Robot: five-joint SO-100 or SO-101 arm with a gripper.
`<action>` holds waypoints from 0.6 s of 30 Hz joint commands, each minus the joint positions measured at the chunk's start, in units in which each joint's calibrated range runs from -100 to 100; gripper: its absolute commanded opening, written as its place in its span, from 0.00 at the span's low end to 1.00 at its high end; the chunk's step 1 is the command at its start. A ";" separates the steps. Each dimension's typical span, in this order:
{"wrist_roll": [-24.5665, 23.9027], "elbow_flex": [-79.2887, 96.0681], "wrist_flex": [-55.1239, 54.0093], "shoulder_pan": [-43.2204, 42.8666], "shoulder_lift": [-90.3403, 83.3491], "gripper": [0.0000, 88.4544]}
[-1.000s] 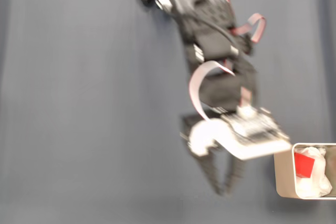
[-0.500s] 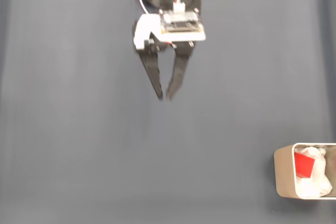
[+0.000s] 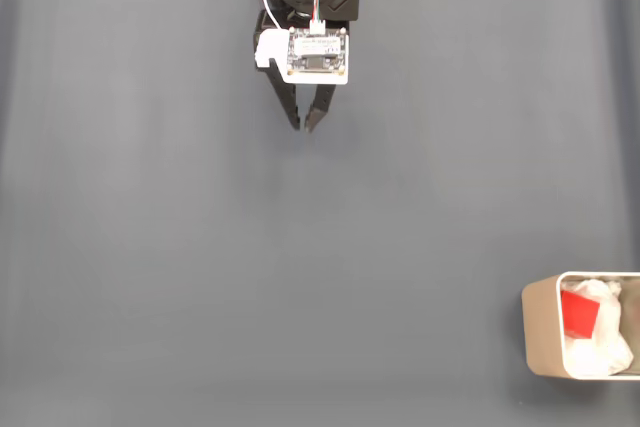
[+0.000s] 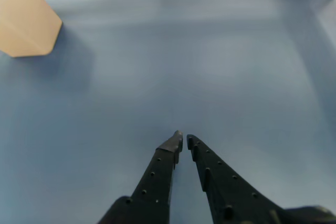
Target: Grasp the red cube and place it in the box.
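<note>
Cube (image 3: 578, 314), bright red and matte, lies in the box (image 3: 538, 332) beside white crumpled stuff (image 3: 602, 342). Gripper (image 3: 303, 127) hangs well apart, jaws nearly closed, empty.

Even, soft light in both views; faint shadows; wrist view perhaps slightly blurred at top.

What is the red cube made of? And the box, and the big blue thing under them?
The red cube looks like matte plastic or foam: flat, even color, no shine. The box seems to be smooth beige plastic or coated card with rounded corners; hard to tell which. The blue surface looks like cloth or a soft mat: dull, with faint folds.
</note>
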 commanded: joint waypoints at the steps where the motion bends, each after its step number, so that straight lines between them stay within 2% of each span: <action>1: -0.34 4.49 3.97 0.71 -5.75 0.00; 10: -0.10 7.95 18.40 -0.28 -13.11 0.00; 18: -1.32 7.95 25.78 -1.13 -13.11 0.00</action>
